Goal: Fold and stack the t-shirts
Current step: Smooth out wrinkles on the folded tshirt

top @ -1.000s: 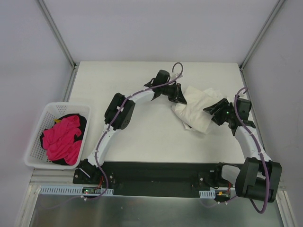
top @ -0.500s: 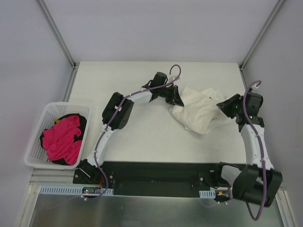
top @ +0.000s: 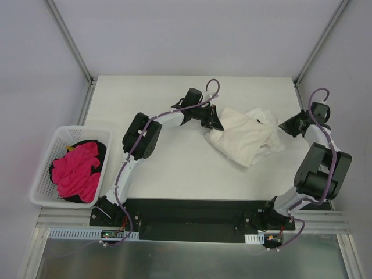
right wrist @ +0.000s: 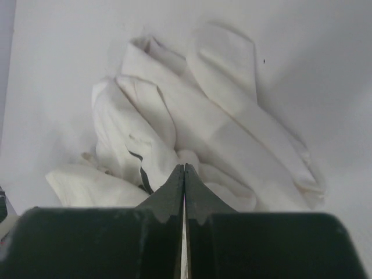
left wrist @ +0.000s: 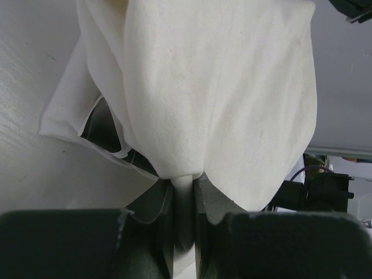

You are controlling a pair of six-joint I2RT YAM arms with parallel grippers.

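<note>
The top camera looks down from behind the arms (top: 142, 136); both wrist cameras face forward past their jaws, close on the shared t-shirt (top: 247, 136).

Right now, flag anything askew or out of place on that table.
The t-shirt lies in a crumpled, unfolded heap right of centre on the table. The left fingers pinch one fold of it; the right fingers are shut on nothing, apart from the cloth.

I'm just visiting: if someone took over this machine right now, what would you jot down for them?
Left pincer: shut on the cream shirt's edge.
Right pincer: shut, empty, beside the shirt.
Shirt: crumpled heap, right of centre on the table. Pink cloth sits in the basket.
Done: nothing folded.
To do: spread, fold, stack.
</note>
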